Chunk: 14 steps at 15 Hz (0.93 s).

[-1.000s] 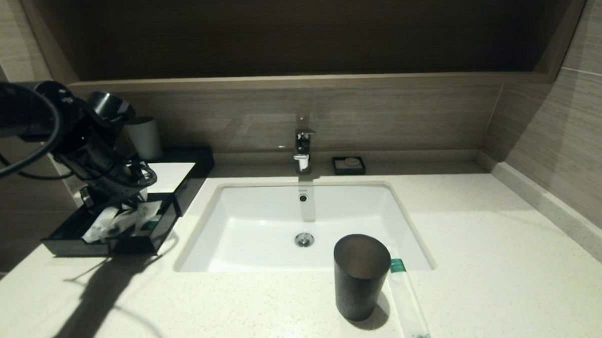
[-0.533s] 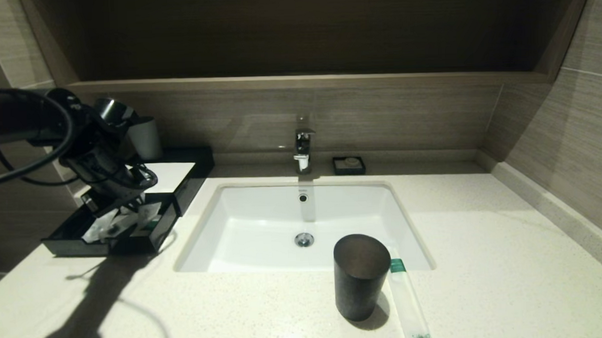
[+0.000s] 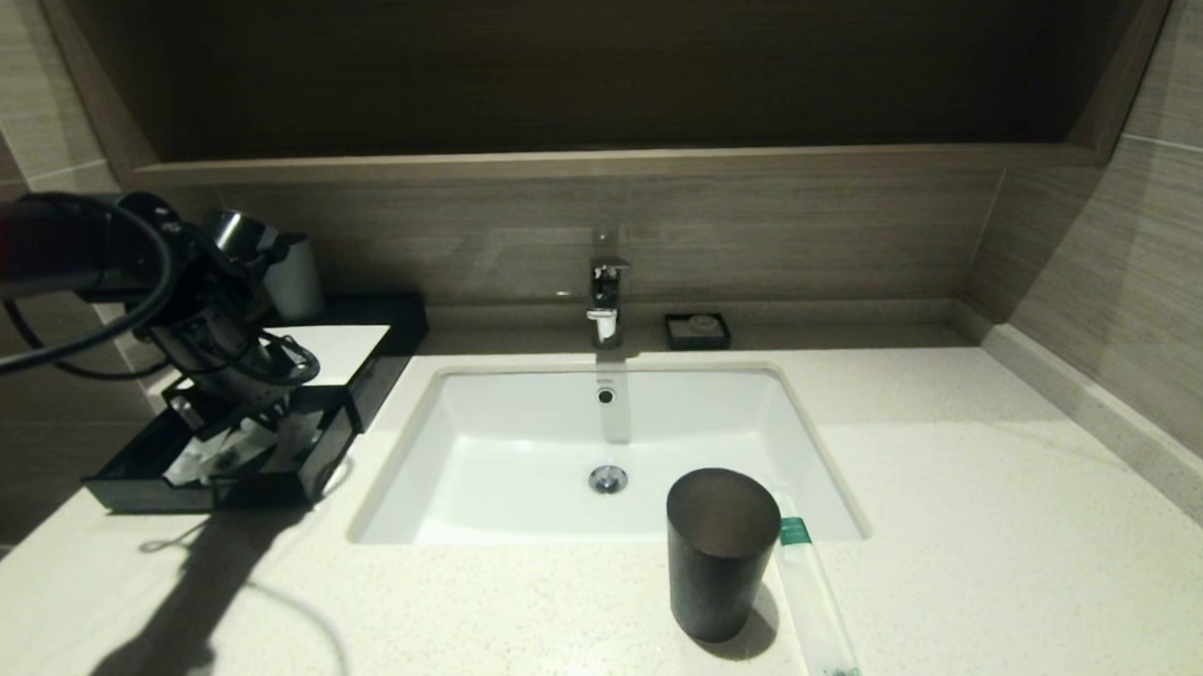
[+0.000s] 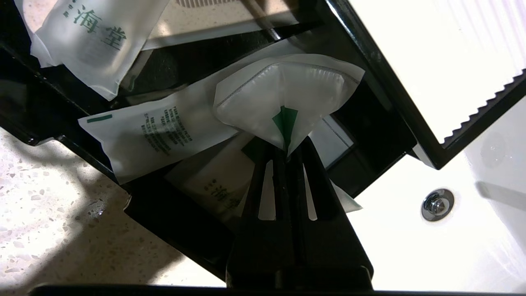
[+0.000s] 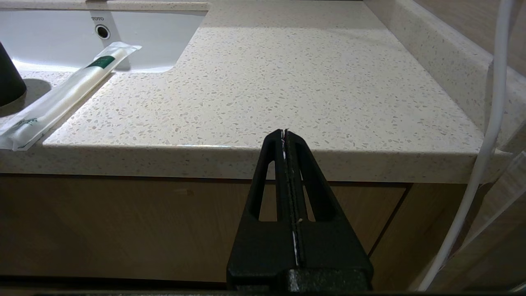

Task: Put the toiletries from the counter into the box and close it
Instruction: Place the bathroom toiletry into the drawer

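My left gripper [image 3: 232, 426] hangs over the pulled-out front drawer [image 3: 131, 479] of the black box [image 3: 391, 335], which has a white top panel. It is shut on the green-labelled edge of a translucent white sachet [image 4: 287, 92], pinched at the tips [image 4: 286, 153]. Below it in the drawer lie more sachets, one with small green print [image 4: 160, 135] and another at the far corner [image 4: 88, 37]. One long narrow sachet [image 3: 816, 611] lies on the counter [image 3: 968, 525] beside the dark cup, and shows again [image 5: 61, 96] in the right wrist view. My right gripper [image 5: 285, 133] is shut and empty below the counter's front edge.
A dark cylindrical cup [image 3: 721, 554] stands in front of the white sink [image 3: 526, 461], close to the long sachet's side. The tap [image 3: 605, 293] and a small black soap dish [image 3: 697, 330] sit at the back. A pale cup [image 3: 294, 279] stands behind the box.
My left arm has shifted a little to the right and down over the drawer, still pinching the sachet. The right arm has not moved.
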Motion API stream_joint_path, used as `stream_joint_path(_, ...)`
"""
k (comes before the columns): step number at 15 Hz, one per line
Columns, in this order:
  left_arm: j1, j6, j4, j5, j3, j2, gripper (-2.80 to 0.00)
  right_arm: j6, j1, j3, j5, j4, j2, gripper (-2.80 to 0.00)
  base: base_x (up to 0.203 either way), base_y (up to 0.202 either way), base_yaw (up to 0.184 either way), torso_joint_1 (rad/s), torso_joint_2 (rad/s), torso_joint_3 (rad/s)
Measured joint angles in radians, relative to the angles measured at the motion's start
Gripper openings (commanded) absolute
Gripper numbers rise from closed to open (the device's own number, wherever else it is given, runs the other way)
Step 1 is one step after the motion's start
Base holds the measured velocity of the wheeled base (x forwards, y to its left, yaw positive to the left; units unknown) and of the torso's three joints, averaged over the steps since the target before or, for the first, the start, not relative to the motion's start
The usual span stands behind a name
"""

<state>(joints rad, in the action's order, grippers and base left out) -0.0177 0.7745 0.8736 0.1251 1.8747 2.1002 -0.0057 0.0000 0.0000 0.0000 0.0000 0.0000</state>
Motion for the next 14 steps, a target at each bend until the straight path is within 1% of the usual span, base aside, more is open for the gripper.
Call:
stream_joint_path(4,0.0,0.01,0.0,0.001,0.0,0.011,-2.8,0.0,0.0,0.0,0.0,0.0,0.0,-2.8,0.0,0.0,0.0,0.0,0.0,0.0)
stream_joint_path(5,0.0,0.011,0.0,0.001,0.0,0.012,0.0,0.0,0.0,0.0,0.0,0.0,0.0,-2.8,0.0,0.0,0.0,0.0,0.0,0.0)
stream_joint_path(14,0.0,0.008,0.004,0.004,0.0,-0.027,0.0,0.0,0.0,0.0,0.0,0.0,0.0,-2.8,0.0,0.0,0.0,0.0,0.0,0.0)
